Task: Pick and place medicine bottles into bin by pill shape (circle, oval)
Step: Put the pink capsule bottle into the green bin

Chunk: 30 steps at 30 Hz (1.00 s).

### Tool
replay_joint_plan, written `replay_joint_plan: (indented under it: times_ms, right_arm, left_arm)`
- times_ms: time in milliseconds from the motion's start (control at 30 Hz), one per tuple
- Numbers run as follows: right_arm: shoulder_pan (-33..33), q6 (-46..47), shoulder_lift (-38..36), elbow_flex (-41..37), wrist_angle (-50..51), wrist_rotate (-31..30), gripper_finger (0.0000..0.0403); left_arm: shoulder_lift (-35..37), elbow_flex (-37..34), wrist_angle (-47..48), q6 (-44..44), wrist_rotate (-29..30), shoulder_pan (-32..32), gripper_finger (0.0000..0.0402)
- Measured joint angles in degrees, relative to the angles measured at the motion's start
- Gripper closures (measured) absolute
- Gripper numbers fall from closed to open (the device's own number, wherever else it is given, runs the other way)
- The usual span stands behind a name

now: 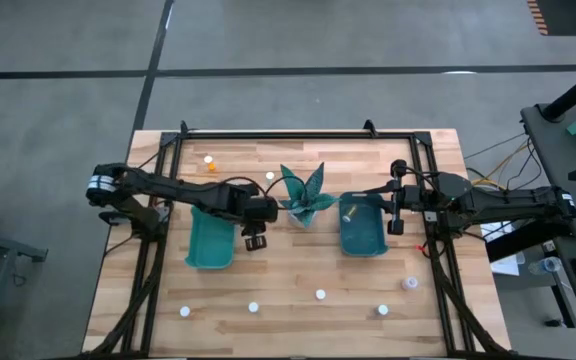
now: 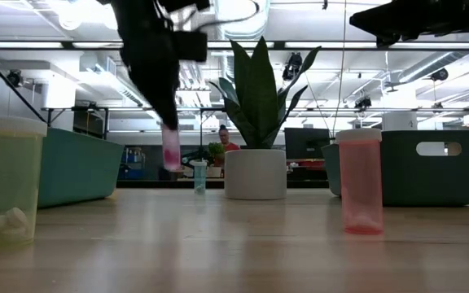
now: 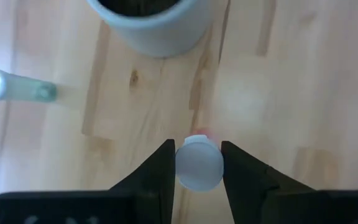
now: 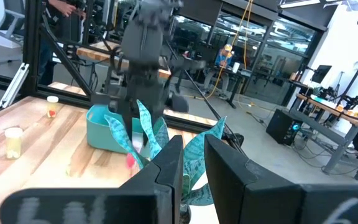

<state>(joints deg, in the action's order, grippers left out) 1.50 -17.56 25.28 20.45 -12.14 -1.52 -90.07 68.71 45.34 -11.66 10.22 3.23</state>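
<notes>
1. The left gripper (image 3: 197,168) has its two fingers closed on the white cap of a small bottle (image 3: 199,163); its body is almost wholly hidden under the cap, only a pink sliver showing.
2. In the low view the same bottle (image 2: 171,153) hangs clear of the table, pinkish and blurred, so its contents cannot be read.
3. From above, this gripper (image 1: 255,238) sits near the middle of the table, just beside the left bin (image 1: 210,240) and the plant (image 1: 303,195); the bottle itself is hidden beneath it.
4. The right gripper (image 1: 396,215) waits by the right bin (image 1: 362,232), fingers shut with nothing between them.
5. Other bottles stand along the near edge (image 1: 253,307) and toward the far left corner (image 1: 208,158); the pill shapes inside are too small to tell.
6. The table (image 1: 298,275) is pale wooden planks with a black frame.
7. Behind it lies a workshop with ceiling lights, desks and a person (image 2: 223,138) partly hidden by the plant pot (image 2: 255,173).
</notes>
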Motion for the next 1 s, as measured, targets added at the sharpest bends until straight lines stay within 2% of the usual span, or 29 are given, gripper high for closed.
replay_joint_plan:
  times_ms: [233, 433, 500, 633, 733, 1000]
  right_arm:
    - [0.0, -0.1, 0.0, 0.0, 0.1, 0.0, 0.0346]
    - [0.0, -0.1, 0.0, 0.0, 0.2, 0.0, 0.0346]
    - [0.0, -0.1, 0.0, 0.0, 0.3, 0.0, 0.0346]
    - [0.0, -0.1, 0.0, 0.0, 0.3, 0.0, 0.0346]
    - [0.0, -0.1, 0.0, 0.0, 0.3, 0.0, 0.0346]
    - [0.0, -0.1, 0.0, 0.0, 0.3, 0.0, 0.0346]
  left_arm:
    - [7.5, 3.3, 0.5, 0.0, -0.2, 1.4, 0.0314]
    - [16.5, 3.1, 0.4, -0.9, -4.7, 2.2, 0.0314]
    - [19.0, 3.0, 1.0, -1.7, -8.4, 2.2, 0.0312]
    - [23.1, 2.8, 2.4, -3.1, -20.6, 2.2, 0.0308]
    - [25.7, 2.2, 2.6, -3.2, -23.8, 2.6, 0.0307]
    - [27.1, 1.9, 19.5, -13.9, -23.7, 2.6, 0.0306]
